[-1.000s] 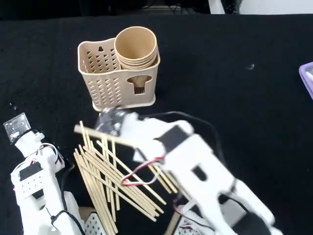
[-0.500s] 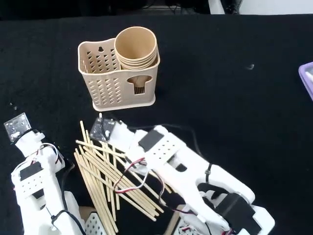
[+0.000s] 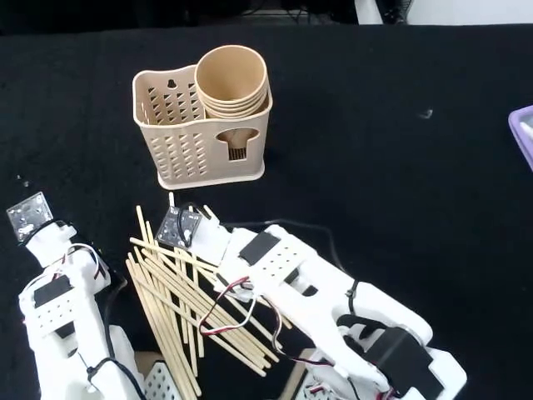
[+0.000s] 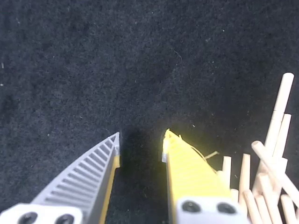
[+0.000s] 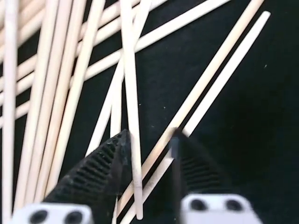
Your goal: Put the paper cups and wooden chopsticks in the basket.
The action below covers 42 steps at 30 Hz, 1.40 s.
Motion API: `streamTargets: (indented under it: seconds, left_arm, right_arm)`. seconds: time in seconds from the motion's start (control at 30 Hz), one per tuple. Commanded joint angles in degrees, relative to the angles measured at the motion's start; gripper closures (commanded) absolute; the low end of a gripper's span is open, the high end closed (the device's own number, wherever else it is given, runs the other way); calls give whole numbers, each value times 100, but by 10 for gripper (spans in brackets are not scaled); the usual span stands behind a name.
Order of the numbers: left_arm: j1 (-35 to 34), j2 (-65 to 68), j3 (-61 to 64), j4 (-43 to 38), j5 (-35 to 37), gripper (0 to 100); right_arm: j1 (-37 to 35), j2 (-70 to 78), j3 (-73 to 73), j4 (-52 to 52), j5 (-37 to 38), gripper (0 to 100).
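Sitting stacked in the basket (image 3: 179, 142), a little left of centre, the paper cups (image 3: 232, 79) look done. The wooden chopsticks (image 3: 158, 308) lie piled on the counter (image 3: 400, 167) nearer, yet to go. The right gripper (image 5: 150, 137) hangs open astride two sticks; the left gripper (image 4: 140, 142) gapes, empty, beside the pile.

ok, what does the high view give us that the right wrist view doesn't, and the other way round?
High view adds: the basket with the stacked paper cups in one compartment, the left arm, and a purple item at the table's edge.
Right wrist view adds: the right end effector close up, open, with chopsticks running between its fingers.
Both: the loose chopsticks piled on the black table.
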Motion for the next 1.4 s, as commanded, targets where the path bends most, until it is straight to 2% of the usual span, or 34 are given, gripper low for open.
streamTargets:
  seconds: [0.0, 0.47, 0.67, 0.73, 0.87, 1.0, 1.1, 1.27, 1.37]
  left_arm:
    - [110, -97, -22, -97, 35, 845]
    - [110, -97, -31, -97, 35, 845]
    - [110, -97, -31, -97, 35, 845]
    - [110, -97, -31, -97, 35, 845]
    - [110, -97, -31, -97, 35, 845]
    - [110, -97, -31, -97, 35, 845]
    - [110, -97, -31, -88, 35, 845]
    - [110, -97, -31, -88, 35, 845]
    - [110, -97, -31, -88, 35, 845]
  right_arm:
    - [-9, -48, -48, -53, 53, 971]
    - [-185, -57, -400, 941, 18, 979]
    - [-220, -57, -884, 1530, 9, 808]
    - [-334, -57, -910, 1574, 9, 779]
    - [-897, -48, -866, 1503, -255, 779]
    - [-1240, 57, -593, 738, -387, 779]
    - [-1090, 268, -435, 299, -378, 779]
    - [-527, 488, -593, 299, -237, 781]
    - [-404, 505, -576, 299, 88, 836]
